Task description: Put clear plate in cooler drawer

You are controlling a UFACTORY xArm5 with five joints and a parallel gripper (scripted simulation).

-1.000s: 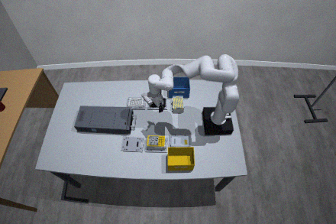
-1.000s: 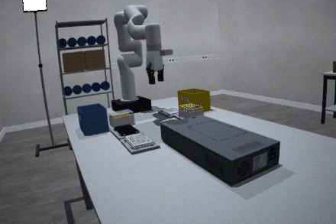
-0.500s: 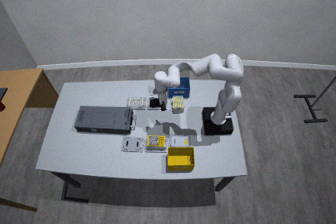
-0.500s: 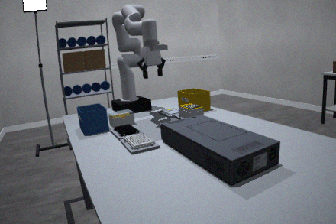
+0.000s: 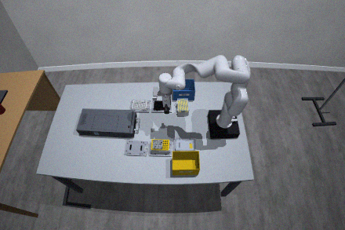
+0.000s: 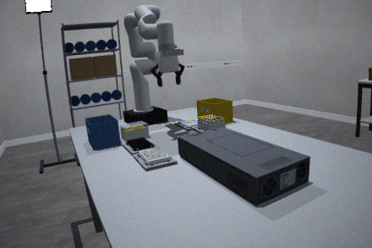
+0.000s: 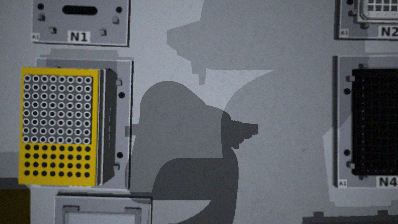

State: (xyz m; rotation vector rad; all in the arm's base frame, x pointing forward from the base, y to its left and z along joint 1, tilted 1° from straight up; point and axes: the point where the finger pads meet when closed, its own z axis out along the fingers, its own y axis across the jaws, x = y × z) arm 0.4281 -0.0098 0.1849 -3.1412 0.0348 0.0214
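The nest N1 (image 7: 80, 22) holds no plate; only its locators and a dark slot show. It also shows in the top view (image 5: 136, 148) at the front of the bench. No loose clear plate is in view. The grey cooler CD (image 5: 106, 122) lies on the left of the bench, and its drawer front (image 5: 137, 122) seems to sit against the body. I see no lit lamp on the cooler (image 6: 243, 159). My gripper (image 6: 168, 79) (image 5: 165, 108) is open and empty, high above the bench between the two rows of nests. Its fingers are out of the wrist view.
A yellow tip rack (image 7: 59, 126) stands beside N1. A black plate (image 7: 374, 122) sits on N4 and a white well plate (image 7: 385, 7) on N2. A blue bin (image 5: 183, 89) stands at the back, a yellow bin (image 5: 185, 163) at the front edge.
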